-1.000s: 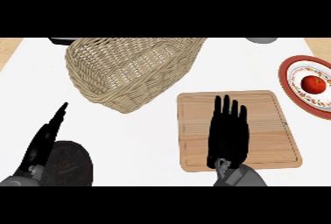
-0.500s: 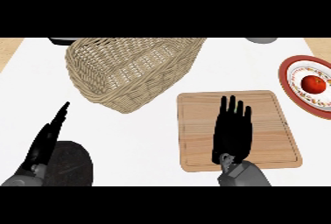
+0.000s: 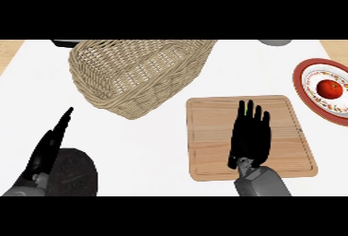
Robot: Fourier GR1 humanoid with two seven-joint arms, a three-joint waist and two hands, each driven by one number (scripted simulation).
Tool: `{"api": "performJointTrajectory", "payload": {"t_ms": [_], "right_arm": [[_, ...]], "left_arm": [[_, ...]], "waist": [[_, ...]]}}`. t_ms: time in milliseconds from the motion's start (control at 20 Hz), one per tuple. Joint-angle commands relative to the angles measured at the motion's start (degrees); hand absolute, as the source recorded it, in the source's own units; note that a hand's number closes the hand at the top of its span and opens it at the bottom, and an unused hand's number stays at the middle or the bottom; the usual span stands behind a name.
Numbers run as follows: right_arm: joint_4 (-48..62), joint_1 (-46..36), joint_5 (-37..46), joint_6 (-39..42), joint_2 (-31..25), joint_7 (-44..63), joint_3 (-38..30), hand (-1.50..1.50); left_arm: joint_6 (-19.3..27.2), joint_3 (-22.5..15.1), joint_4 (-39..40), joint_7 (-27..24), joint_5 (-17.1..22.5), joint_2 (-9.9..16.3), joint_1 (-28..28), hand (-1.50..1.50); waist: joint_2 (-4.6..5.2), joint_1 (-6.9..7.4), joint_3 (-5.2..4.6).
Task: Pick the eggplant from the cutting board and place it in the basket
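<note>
**Right hand flat over the board**

I had my right hand (image 3: 250, 134), fingers straight and spread, flat over the cutting board (image 3: 207, 138). The eggplant stayed hidden, presumably beneath it. I judged it smooth, slippery and light, best gripped mid-body. Left hand (image 3: 48, 150) rested, fingers straight; the wicker basket (image 3: 136, 69) waited nearby.

Light falls evenly and brightly over the white bench (image 3: 170, 152), which shows almost no shading across its width. Shadows are faint: only a soft darkening lies under the rim of the wicker basket (image 3: 136, 73), and the right robot hand (image 3: 250, 133) casts none that can be told apart from its own black form on the cutting board (image 3: 204, 138). No glare shows on the plate (image 3: 306, 76). Outlines look soft throughout, and straight edges stay straight toward the borders.
</note>
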Motion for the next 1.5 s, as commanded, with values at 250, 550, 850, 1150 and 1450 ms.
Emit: {"api": "performJointTrajectory", "payload": {"t_ms": [250, 550, 850, 1150, 1450], "right_arm": [[8.58, 1.38, -1.54, -3.14, 1.3, -1.79, -1.54, 1.5], [9.85, 1.27, -8.33, -4.8, 1.33, -6.83, -4.95, 1.5], [10.87, 0.88, -9.87, -4.17, 1.29, -6.07, 0.93, 1.5], [11.9, -0.36, -2.66, -8.13, 0.91, -5.98, 4.89, 1.5], [10.23, -4.32, -3.75, -11.86, -5.39, -17.83, 4.3, 1.5]], "left_arm": [[-1.15, 2.27, 5.96, -2.82, -2.66, -3.18, -2.09, 0.0], [-0.64, 1.3, 3.58, -2.25, -4.38, -4.9, 0.29, 0.0], [-3.83, 3.18, -0.37, 1.21, -2.74, -2.28, 0.26, 0.0], [-3.78, 4.64, 2.66, 1.01, -2.97, -3.21, -3.25, 0.0], [-3.21, 3.14, 1.53, -0.36, -4.78, -4.3, -0.14, 0.0]], "waist": [[0.18, -0.09, -0.1], [0.21, 0.06, -0.09], [0.17, 0.68, -0.06], [0.16, 0.02, -0.09], [0.24, 0.21, -0.06]]}}
